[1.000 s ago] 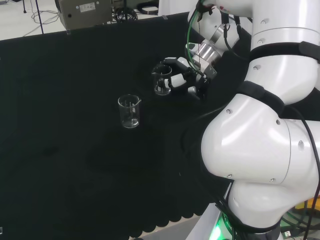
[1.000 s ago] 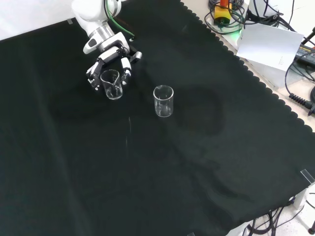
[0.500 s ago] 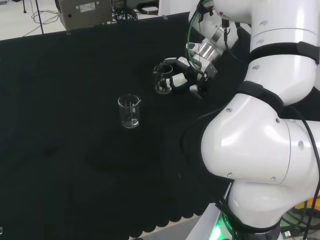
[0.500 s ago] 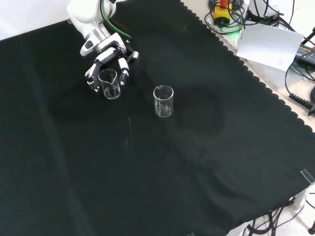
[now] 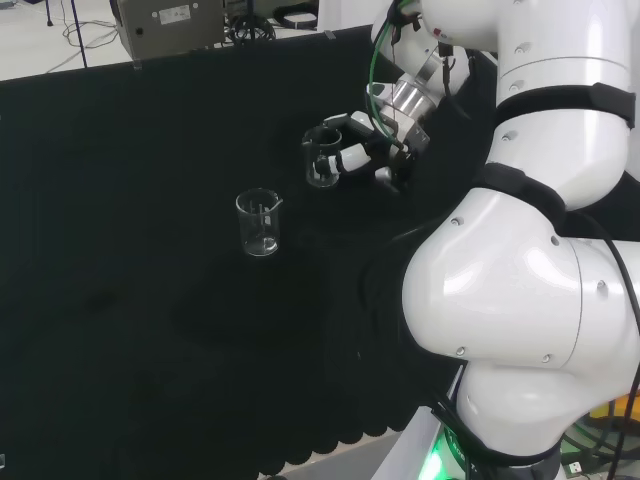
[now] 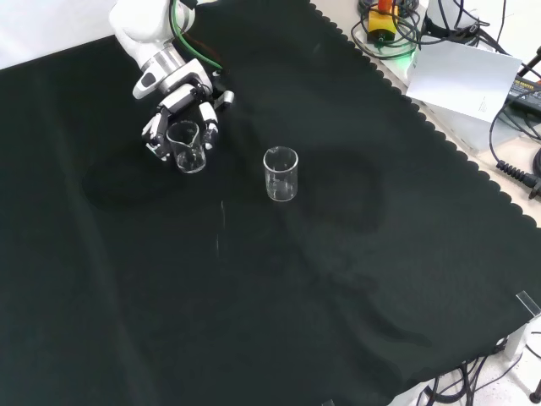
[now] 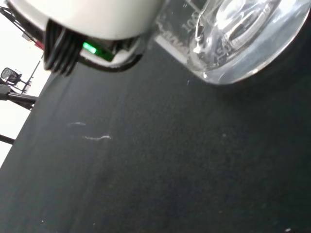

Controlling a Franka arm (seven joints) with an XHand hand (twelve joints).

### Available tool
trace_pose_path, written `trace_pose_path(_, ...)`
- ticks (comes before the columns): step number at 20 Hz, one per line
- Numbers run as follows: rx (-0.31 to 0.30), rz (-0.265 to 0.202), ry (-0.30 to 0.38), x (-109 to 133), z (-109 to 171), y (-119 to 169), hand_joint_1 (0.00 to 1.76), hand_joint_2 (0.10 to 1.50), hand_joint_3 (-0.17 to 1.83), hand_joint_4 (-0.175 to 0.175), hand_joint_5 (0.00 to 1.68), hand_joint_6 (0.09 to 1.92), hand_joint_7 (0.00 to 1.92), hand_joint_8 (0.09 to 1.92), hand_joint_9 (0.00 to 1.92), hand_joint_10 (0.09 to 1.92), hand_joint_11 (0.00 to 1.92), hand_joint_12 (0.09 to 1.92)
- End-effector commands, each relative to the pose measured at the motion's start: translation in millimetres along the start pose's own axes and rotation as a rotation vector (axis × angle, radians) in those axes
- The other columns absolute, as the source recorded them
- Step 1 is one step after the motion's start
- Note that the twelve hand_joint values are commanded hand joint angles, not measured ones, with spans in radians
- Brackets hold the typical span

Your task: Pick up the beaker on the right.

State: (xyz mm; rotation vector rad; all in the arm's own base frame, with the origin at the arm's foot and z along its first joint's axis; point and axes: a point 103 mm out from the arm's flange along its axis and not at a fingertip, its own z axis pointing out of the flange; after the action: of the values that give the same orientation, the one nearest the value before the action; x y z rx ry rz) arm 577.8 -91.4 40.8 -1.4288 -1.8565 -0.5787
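Observation:
Two clear glass beakers are in view. My hand (image 5: 362,150) (image 6: 182,114) has its fingers curled round one beaker (image 5: 320,162) (image 6: 186,147), which stands on the black cloth. In the wrist view that beaker's base (image 7: 228,43) shows close up. The other beaker (image 5: 258,222) (image 6: 281,173) stands upright on the cloth, apart from the hand: to its left and nearer in the head view, to its right in the front view.
Black cloth (image 6: 279,288) covers the bench, with its scalloped edge (image 6: 439,135) at the right of the front view. Beyond that edge lie cables and a white sheet (image 6: 461,80). A grey box (image 5: 170,25) stands past the cloth's far edge in the head view.
The hand has moved the held beaker slightly left in the front view. The other beaker has not moved.

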Motion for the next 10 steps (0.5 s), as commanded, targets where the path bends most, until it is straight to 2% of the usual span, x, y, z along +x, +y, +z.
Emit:
trace_pose_path(1, -0.194, 0.056, -0.098, 28, 7, -14, 1.11, 0.69, 0.57, 0.169, 1.26, 0.62, 1.23, 0.53, 1.23, 0.43, 0.97, 0.99)
trace_pose_path(2, -0.215, 0.049, -0.101, 32, 3, -15, 1.12, 0.68, 0.59, 0.173, 1.3, 0.58, 1.34, 0.45, 1.36, 0.35, 1.13, 0.88)
trace_pose_path(5, -0.24, 0.025, -0.154, 46, -12, -17, 1.13, 0.65, 0.62, 0.175, 1.36, 0.5, 1.57, 0.25, 1.6, 0.15, 1.36, 0.72)
trace_pose_path(10, -0.251, -0.004, -0.206, 70, -35, -26, 1.14, 0.62, 0.65, 0.175, 1.39, 0.46, 1.69, 0.16, 1.72, 0.09, 1.45, 0.66)
